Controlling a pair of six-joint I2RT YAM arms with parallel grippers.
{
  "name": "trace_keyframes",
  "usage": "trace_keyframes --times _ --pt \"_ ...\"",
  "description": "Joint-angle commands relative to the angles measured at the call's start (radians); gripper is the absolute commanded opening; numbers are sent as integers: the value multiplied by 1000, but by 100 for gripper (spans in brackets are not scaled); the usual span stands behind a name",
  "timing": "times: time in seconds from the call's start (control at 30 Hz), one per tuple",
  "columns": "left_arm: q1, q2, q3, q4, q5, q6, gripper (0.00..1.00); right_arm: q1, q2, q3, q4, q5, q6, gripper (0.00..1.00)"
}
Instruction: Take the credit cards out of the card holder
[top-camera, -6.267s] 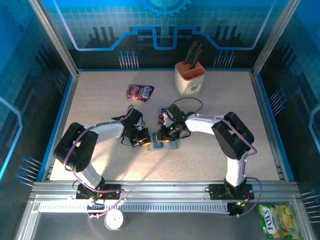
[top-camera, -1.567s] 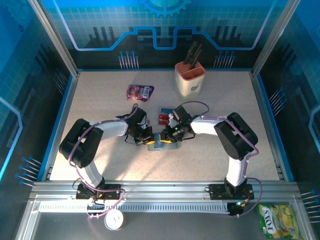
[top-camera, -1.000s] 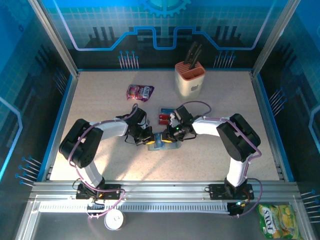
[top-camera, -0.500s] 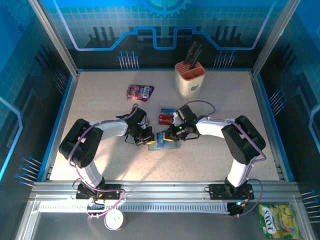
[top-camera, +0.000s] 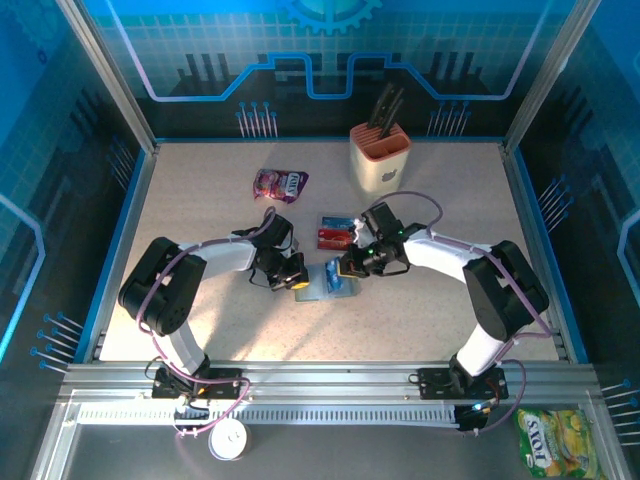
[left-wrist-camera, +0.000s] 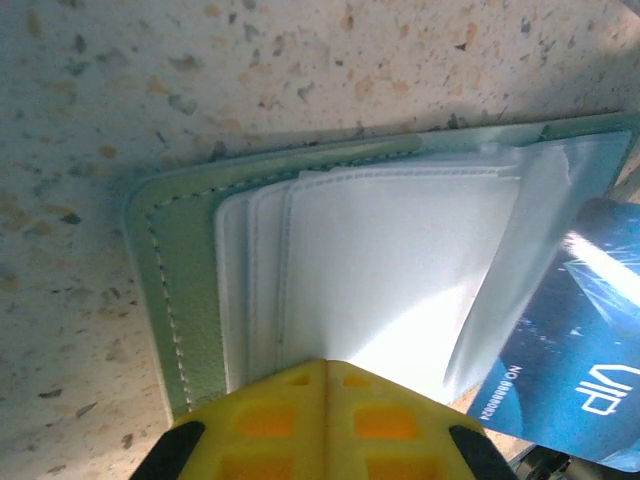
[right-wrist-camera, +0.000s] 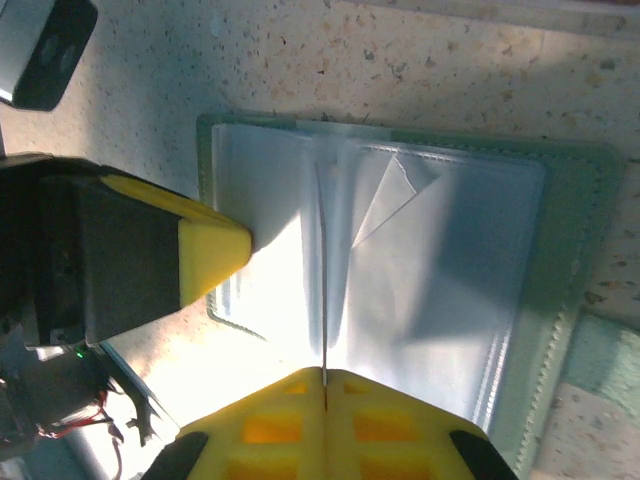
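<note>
Speckled desk (top-camera: 200, 220) is overlain by a green card holder (left-wrist-camera: 190, 300), pressed by closed left jaws; a blue "VIP" card (left-wrist-camera: 580, 330) is gripped by right jaws.

A robot test cell in a lab: a speckled beige stone-look tabletop (top-camera: 200, 200) boxed in by blue wall panels printed with circuit-line graphics (top-camera: 330, 50) and silver aluminium frame posts (top-camera: 105, 70), with two white-and-black robot arms (top-camera: 215, 258) (top-camera: 450, 255) bolted to a slotted silver aluminium rail (top-camera: 330, 380) along the near edge.
</note>
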Motion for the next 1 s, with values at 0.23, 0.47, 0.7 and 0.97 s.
trace_keyframes --times 0.23,0.47,0.7,0.97 --pt "8 -45 30 -71 -11 -3 0 -11 -36 189 -316 179 -420 1" --pt "8 -68 46 -85 -16 -1 0 -11 -11 269 -427 290 -692 1" --pt "8 -91 44 -85 -36 0 5 -11 46 378 -528 275 -1070 0" --pt "12 -109 43 -119 -63 18 5 -12 207 666 -738 380 -1294 0"
